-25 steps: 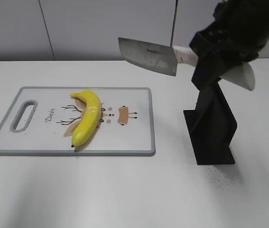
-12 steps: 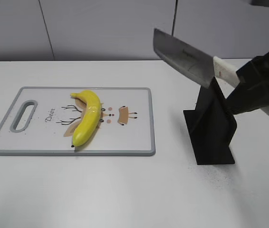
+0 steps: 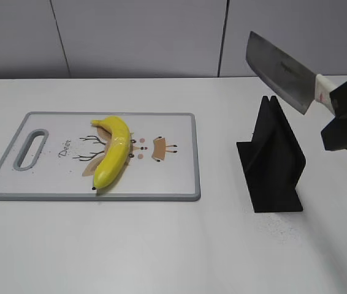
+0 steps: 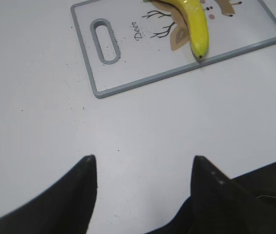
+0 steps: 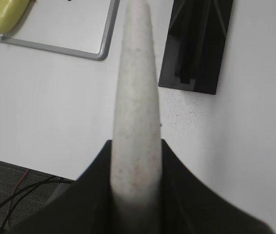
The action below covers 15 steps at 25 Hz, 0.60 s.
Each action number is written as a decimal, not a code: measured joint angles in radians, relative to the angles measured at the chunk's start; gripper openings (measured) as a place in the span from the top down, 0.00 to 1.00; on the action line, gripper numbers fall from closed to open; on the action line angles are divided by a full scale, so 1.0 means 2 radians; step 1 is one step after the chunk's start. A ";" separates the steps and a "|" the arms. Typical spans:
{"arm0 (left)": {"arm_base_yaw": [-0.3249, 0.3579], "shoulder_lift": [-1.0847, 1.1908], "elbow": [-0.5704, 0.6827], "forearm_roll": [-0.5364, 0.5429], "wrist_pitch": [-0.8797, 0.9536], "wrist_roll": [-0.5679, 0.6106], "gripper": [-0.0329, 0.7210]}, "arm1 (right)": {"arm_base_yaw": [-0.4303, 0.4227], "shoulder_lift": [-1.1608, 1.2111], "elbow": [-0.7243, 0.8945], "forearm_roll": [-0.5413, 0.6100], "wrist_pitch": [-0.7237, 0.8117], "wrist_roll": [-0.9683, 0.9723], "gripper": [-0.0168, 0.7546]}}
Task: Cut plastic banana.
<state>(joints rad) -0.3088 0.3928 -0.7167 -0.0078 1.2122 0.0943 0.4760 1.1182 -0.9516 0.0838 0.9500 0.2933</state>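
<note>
A yellow plastic banana (image 3: 113,152) lies whole on the white cutting board (image 3: 173,177); it also shows in the left wrist view (image 4: 195,22) and at the top left of the right wrist view (image 5: 7,13). My right gripper (image 3: 345,116) is shut on the white handle (image 5: 135,97) of a cleaver, whose steel blade (image 3: 281,70) hangs in the air above the black knife stand (image 3: 274,162). My left gripper (image 4: 143,168) is open and empty over bare table near the board's handle end.
The black knife stand (image 5: 196,44) sits right of the board. The board has a grey rim and a handle slot (image 3: 31,147) at its left end. A wall runs behind the table.
The right arm has carried the cleaver to the right, away from the board, to a spot over the knife stand. The banana and board have not moved.
</note>
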 joint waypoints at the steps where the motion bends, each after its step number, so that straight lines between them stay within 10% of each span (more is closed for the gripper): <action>1: 0.000 -0.021 0.013 0.000 -0.001 0.000 0.18 | 0.000 0.000 0.003 -0.001 0.000 0.003 0.74; 15: 0.000 -0.186 0.084 -0.025 -0.015 0.000 0.18 | 0.000 0.000 0.016 -0.045 -0.001 0.049 0.74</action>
<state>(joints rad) -0.3088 0.0217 -0.5492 -0.0570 1.1824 0.0943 0.4760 1.1175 -0.9187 -0.0061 0.9470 0.3918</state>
